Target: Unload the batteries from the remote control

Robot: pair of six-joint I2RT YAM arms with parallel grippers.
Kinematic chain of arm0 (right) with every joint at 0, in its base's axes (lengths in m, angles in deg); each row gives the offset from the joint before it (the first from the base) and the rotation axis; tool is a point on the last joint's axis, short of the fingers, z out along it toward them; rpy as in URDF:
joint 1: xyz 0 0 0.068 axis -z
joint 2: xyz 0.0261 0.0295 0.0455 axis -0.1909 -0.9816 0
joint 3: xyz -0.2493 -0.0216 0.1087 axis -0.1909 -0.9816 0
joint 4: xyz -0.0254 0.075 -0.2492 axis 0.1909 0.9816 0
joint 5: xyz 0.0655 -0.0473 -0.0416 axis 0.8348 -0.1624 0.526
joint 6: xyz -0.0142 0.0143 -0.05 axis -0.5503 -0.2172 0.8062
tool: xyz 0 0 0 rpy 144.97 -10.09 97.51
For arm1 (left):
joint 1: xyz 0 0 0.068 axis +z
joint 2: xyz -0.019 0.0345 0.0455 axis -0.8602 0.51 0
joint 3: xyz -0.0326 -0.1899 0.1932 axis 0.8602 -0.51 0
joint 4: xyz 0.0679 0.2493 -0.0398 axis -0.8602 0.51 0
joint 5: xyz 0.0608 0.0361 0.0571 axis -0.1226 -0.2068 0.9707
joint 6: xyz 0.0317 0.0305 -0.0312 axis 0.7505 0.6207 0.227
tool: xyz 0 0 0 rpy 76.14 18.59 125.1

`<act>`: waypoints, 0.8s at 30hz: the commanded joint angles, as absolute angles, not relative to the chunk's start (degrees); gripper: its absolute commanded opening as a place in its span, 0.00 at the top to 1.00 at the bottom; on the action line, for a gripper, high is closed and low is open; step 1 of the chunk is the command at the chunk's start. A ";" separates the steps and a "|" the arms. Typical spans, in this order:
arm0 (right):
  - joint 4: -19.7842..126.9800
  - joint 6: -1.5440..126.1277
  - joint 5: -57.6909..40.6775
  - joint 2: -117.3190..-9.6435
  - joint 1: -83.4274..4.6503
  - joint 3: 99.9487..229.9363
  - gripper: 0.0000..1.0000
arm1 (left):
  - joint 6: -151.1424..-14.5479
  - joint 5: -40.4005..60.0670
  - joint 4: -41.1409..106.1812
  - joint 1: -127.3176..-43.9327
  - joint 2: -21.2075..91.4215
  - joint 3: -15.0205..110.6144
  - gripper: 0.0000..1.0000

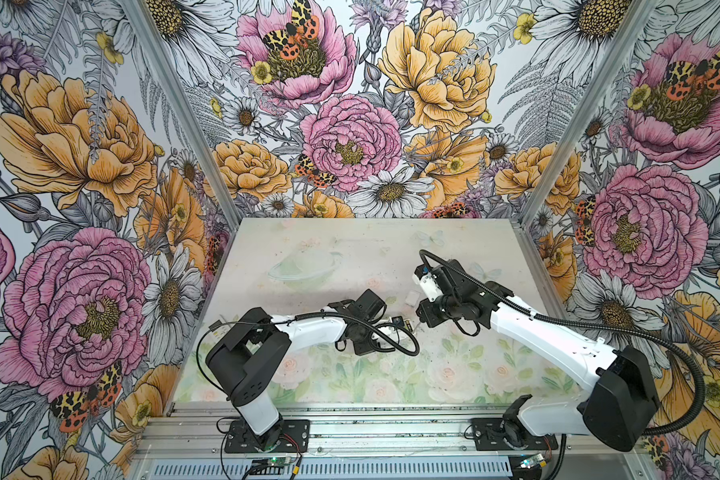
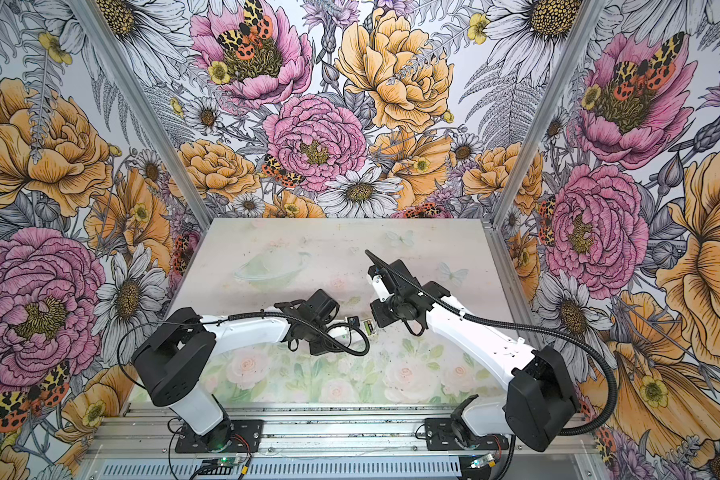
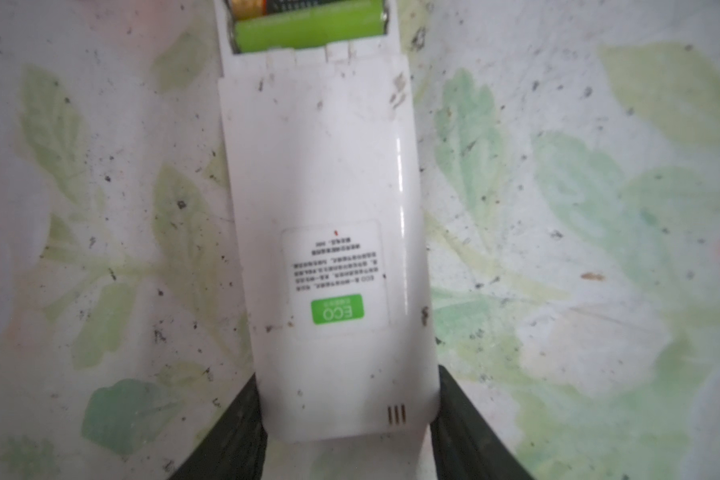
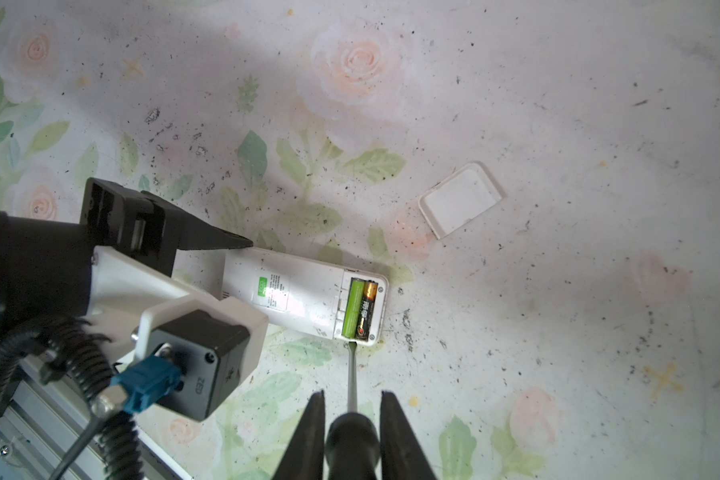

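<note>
The white remote control [image 4: 300, 291] lies back-up on the flowered table, its battery bay open. Two batteries lie side by side in the bay: a lime green one [image 4: 352, 307] and a black one with a gold end [image 4: 367, 305]. My left gripper [image 3: 348, 399] is shut on the remote's end opposite the bay. My right gripper [image 4: 352, 395] is shut on the black handle of a screwdriver [image 4: 352, 370]. The screwdriver's tip sits at the bay's edge, by the end of the green battery. In a top view the remote's open end [image 2: 368, 327] shows between the two arms.
The white battery cover [image 4: 460, 199] lies loose on the table beyond the remote, also visible in a top view [image 1: 412, 298]. The left wrist camera and its cable [image 4: 200, 345] hang close beside the remote. Flowered walls enclose the table on three sides.
</note>
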State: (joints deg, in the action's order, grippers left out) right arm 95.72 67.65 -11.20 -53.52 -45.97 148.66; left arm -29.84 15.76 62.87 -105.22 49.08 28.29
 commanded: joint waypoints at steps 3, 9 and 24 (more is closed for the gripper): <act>91.81 66.95 -11.00 -54.41 -47.20 148.44 1.00 | -29.50 14.99 64.69 -105.47 51.04 28.63 1.00; 88.64 65.50 -11.72 -54.78 -48.36 145.54 1.00 | -29.46 14.77 64.76 -105.35 51.05 28.71 1.00; 49.13 63.00 -30.67 -34.42 -59.44 112.12 1.00 | -29.30 11.94 66.36 -104.01 50.98 29.76 1.00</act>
